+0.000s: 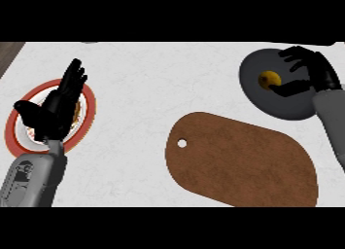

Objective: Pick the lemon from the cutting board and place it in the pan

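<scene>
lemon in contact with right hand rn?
Cannot tell. In the head view the lemon lies in the pan, and the right hand's thumb tip ends right at its edge; no plain gap or contact shows.

White marble-look counter (146,87), seen steeply from above. Grey pan (265,99) near the counter's far right corner. Lemon (269,79) lies inside the pan, on its far half. Right hand (304,73) over the pan's right side, fingers spread and relaxed, thumb tip just beside the lemon; no curl round the fruit. Brown wooden cutting board (239,160) with a hanging hole at its left end, toward the near right of the counter, nothing on it. Red-rimmed white plate (89,104) near the left edge. Left hand (57,107) rests over the plate, fingers straight, pointing away.
</scene>
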You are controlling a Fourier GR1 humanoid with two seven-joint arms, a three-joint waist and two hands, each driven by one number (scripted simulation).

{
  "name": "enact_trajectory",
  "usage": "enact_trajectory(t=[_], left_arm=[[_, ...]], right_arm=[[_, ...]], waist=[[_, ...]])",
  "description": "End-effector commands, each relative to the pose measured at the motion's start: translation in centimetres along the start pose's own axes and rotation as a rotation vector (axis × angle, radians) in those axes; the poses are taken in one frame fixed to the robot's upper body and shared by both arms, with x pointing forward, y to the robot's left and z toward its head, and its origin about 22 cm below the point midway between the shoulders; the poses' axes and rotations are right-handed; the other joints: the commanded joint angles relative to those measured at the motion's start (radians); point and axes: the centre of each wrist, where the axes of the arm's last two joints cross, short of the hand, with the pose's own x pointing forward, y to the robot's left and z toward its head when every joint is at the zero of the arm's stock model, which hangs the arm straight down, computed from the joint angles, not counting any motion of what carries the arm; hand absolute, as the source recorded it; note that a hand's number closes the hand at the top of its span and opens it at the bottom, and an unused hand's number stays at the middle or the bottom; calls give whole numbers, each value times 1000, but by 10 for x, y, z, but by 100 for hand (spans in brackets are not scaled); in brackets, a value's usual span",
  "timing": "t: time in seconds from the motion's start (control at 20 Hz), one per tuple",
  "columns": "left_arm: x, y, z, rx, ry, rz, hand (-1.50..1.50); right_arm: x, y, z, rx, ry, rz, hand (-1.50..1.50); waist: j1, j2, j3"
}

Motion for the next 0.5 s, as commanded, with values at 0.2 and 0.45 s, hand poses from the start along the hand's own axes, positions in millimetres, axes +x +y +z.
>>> enact_trajectory(t=[0.2,0.45], left_arm=[[1,0,-3,-4,16,9,0],[3,10,-2,15,15,7,0]], right_arm=[[1,1,-5,120,-22,-114,-150],[-26,-7,8,-54,-109,-306,-150]], waist=[[-1,-4,0],[-19,-8,1]])
